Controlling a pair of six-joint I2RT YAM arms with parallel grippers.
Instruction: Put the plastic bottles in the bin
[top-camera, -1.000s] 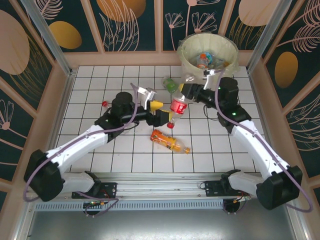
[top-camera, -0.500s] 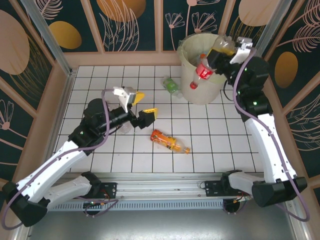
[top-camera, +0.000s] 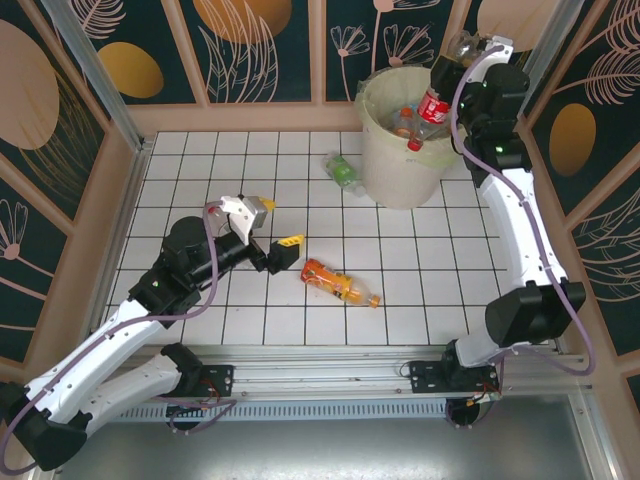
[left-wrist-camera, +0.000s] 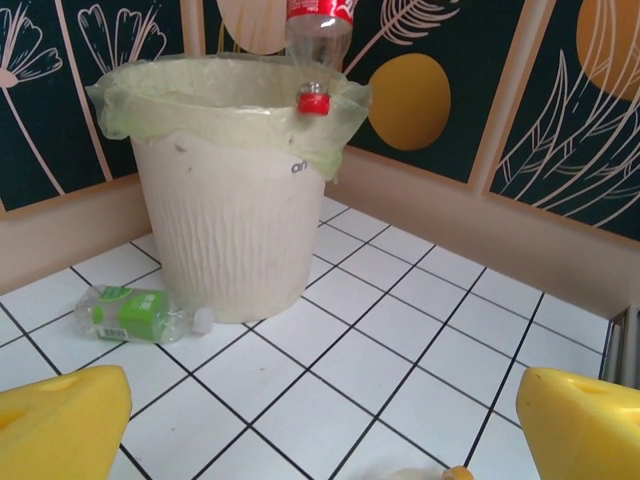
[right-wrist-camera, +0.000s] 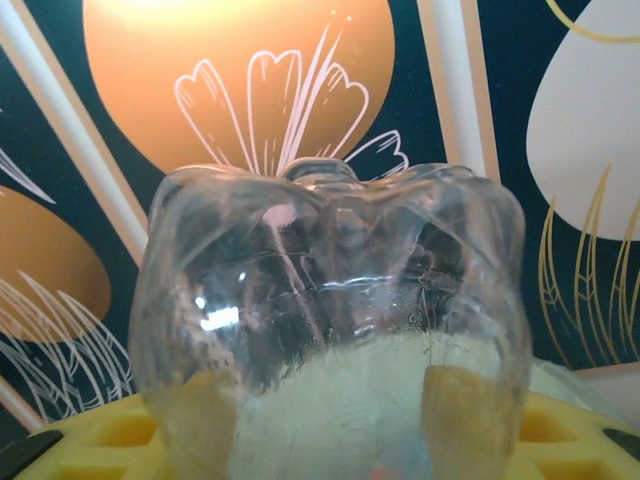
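Holding the red-label bottle (top-camera: 431, 106) cap-down over the bin (top-camera: 372, 98) at upper right, your right claw (top-camera: 452, 62) should next let go, while your left claw (top-camera: 275, 226) gapes wide, empty.

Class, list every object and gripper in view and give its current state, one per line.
Bin, upright, lined, bottles inside.
Red-label bottle, gripped, cap down above the bin.
Green-label bottle, lying beside the bin.
Orange bottle, lying on the table.
Left gripper, open, empty.
Right gripper, shut on the red-label bottle.
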